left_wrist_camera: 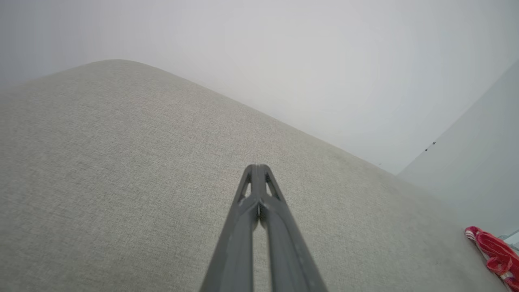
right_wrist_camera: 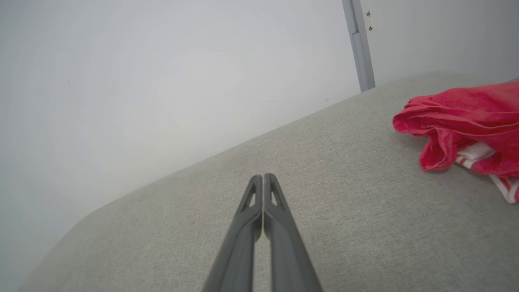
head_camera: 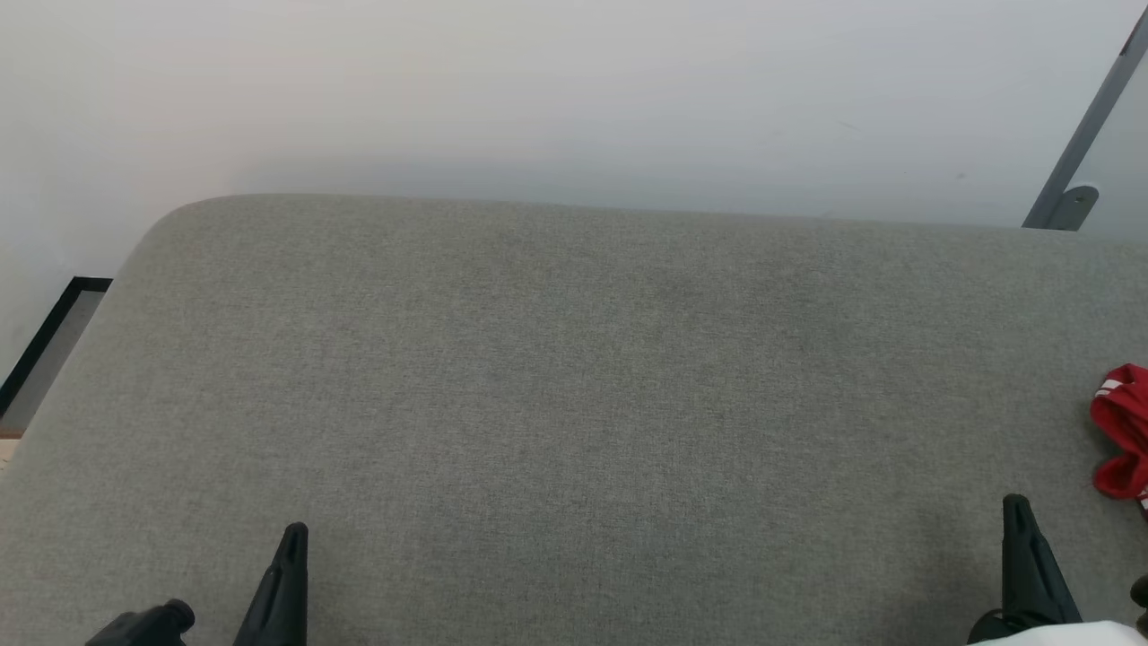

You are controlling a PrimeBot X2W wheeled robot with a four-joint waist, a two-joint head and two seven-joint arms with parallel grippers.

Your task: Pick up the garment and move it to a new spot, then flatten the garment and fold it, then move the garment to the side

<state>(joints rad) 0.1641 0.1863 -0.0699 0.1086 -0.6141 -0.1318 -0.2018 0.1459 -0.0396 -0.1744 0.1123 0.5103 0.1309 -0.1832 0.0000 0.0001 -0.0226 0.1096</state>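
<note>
Red garment lies in a crumpled heap at the right side of the grey upholstered surface. It is partly cut off by the border of the head view, and sits near the right gripper, further to the right. Both tools are clenched on nothing: the right gripper's fingers are pressed together above the grey cloth, and the left gripper is the same, well apart from the shirt. I judge the shirt to be light, soft and floppy, so it will sag and drag when lifted. Once the fingers are opened, a pinch on one thick red fold at the top of the heap, or on the striped white trim under it, should hold well. The middle and left of the surface give generous room for spreading. Edges to mind are the rounded far-left corner, the back edge near the pale wall, and the grey post at the far right
</note>
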